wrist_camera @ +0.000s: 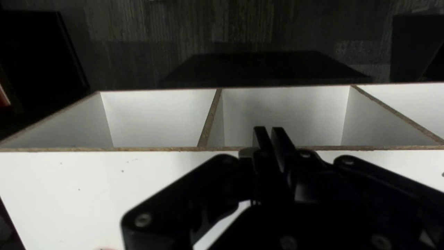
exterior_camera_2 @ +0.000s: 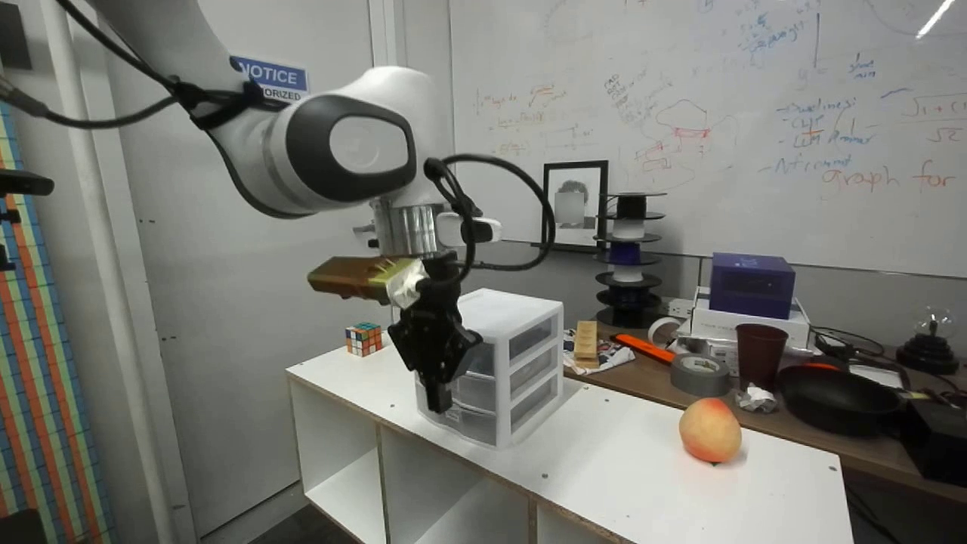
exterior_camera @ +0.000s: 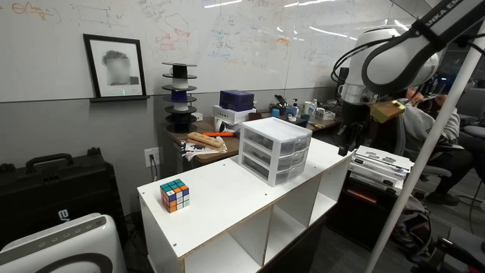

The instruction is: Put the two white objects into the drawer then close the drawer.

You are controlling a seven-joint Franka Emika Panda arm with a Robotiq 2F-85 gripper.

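Note:
The small white-framed drawer unit [exterior_camera: 274,129] stands on top of the white shelf cabinet and also shows in an exterior view [exterior_camera_2: 508,311]. Its three translucent drawers [exterior_camera: 293,159] all look pushed in. What lies inside them is too unclear to tell. The two white objects are hidden or out of view. My gripper [exterior_camera: 343,151] hangs above the cabinet's front edge, pointing down, apart from the unit. In an exterior view the gripper [exterior_camera_2: 439,400] overlaps the drawer fronts. In the wrist view its fingertips [wrist_camera: 269,130] are almost together with nothing visible between them.
The white shelf cabinet [exterior_camera: 212,197] has open compartments below. A puzzle cube [exterior_camera: 175,195] sits near one end, a peach [exterior_camera_2: 710,431] near the opposite end. A desk behind holds tape [exterior_camera_2: 700,374], a dark cup [exterior_camera_2: 759,353] and a black pan [exterior_camera_2: 838,400].

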